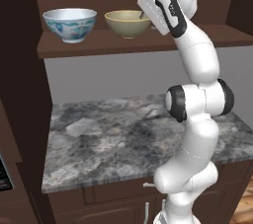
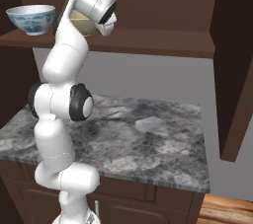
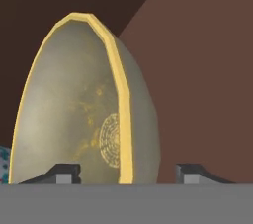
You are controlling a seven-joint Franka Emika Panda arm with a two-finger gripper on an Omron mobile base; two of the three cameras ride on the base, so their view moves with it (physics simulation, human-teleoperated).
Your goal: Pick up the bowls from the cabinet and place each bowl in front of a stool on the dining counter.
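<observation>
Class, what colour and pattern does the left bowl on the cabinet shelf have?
White bowl with blue, green and red painted motifs; the left base view shows it best.

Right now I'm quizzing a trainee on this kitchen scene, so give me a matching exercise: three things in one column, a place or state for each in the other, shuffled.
Things:
1. olive-tan bowl
2. painted bowl
3. grey marbled worktop

Places or states:
A. below the shelf, nothing on it
B. on the shelf, away from the arm
C. on the shelf, its rim between the fingertips of the gripper

Pairs: 1-C, 2-B, 3-A
</observation>
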